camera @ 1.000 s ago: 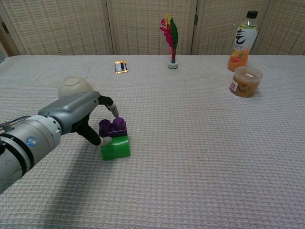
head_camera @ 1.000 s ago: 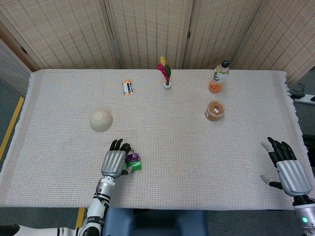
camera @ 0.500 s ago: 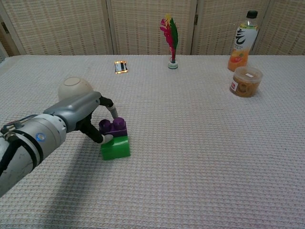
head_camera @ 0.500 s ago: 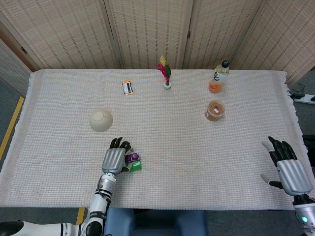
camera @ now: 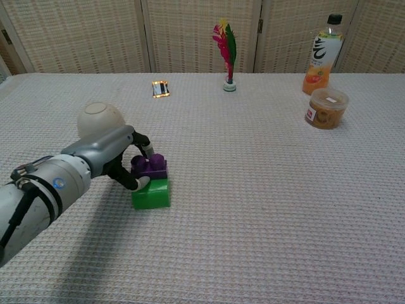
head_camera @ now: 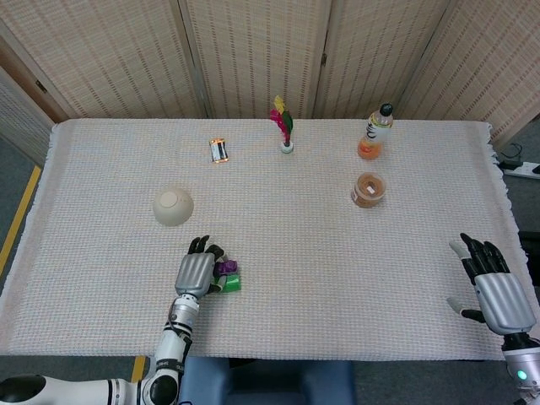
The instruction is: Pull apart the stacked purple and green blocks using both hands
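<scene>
A purple block (camera: pixel 150 167) sits stacked on a green block (camera: pixel 151 193) on the cloth near the table's front left; the head view shows the purple block (head_camera: pixel 226 268) and the green block (head_camera: pixel 231 283) too. My left hand (camera: pixel 117 154) grips the purple block, a finger on its far side and the thumb at its near left. In the head view the left hand (head_camera: pixel 197 272) lies just left of the stack. My right hand (head_camera: pixel 494 291) hovers at the table's front right edge with fingers spread, holding nothing; the chest view does not show it.
A beige dome (head_camera: pixel 173 205) lies behind the left hand. At the back are a small flat pack with orange ends (head_camera: pixel 219 150), a feather shuttlecock (head_camera: pixel 284 126) and an orange drink bottle (head_camera: pixel 375 132). A round snack tub (head_camera: pixel 368 189) sits in front of the bottle.
My left hand has closed in on the purple block and the stack has shifted slightly left and nearer the hand. The right hand has barely moved.
</scene>
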Robot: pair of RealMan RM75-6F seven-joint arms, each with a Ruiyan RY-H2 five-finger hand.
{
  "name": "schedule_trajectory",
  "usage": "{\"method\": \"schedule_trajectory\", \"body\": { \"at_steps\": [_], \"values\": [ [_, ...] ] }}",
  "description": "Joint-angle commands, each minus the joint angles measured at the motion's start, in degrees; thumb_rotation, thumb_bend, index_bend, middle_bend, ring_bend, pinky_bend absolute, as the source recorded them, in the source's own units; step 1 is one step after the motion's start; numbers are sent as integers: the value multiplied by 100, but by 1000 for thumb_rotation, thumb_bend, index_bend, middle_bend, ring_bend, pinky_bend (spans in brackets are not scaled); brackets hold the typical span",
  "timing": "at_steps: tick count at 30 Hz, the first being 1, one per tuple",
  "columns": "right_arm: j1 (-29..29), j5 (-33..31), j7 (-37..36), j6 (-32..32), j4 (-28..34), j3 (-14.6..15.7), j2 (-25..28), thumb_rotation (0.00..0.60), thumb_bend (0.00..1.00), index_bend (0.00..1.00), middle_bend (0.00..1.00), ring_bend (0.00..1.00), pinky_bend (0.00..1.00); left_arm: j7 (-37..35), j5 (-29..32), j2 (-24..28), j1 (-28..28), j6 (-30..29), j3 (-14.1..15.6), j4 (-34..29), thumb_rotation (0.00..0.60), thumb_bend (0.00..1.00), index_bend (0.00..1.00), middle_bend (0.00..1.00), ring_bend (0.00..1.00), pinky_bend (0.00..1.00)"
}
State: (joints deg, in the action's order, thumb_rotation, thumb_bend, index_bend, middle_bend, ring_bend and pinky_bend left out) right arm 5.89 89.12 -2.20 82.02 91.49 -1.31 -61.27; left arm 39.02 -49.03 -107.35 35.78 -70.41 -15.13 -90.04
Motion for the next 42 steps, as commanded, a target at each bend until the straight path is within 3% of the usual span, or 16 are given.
{"method": "schedule_trajectory", "body": {
  "at_steps": [1,6,12,17,21,31,42],
  "values": [
    [7,2,-7,-11,-1,2,-2,600,239,0,0,0,0,-195,-184,-8,-27,-54,40,78,600,522,616,515,152,0],
    [44,34,-89,-73,-18,20,-4,600,239,0,0,0,0,-498,-477,30,-85,-108,113,93,600,570,705,630,212,0],
    [327,249,-906,-481,-233,104,-101,600,240,0,0,0,0,-1019,-913,433,-320,-273,214,-469,600,590,734,667,227,0],
    [756,565,-2134,-1006,-832,244,-640,600,239,0,0,0,0,-1154,-539,838,-371,-162,-53,-1395,600,600,736,670,227,0],
    [1331,1033,-3993,-1580,-1116,528,-909,600,239,0,0,0,0,-1084,-446,1067,-377,-273,-164,-1934,600,613,737,672,226,0],
    [2425,1685,-7144,-1725,-1591,795,-1518,600,239,0,0,0,0,-944,-331,1195,-234,-437,-284,-2363,600,627,742,682,226,0],
    [3294,1360,-8667,-2020,-1704,578,-1898,600,239,0,0,0,0,-935,-315,1107,-60,-511,-305,-2220,600,632,746,685,227,0]
  ]
}}
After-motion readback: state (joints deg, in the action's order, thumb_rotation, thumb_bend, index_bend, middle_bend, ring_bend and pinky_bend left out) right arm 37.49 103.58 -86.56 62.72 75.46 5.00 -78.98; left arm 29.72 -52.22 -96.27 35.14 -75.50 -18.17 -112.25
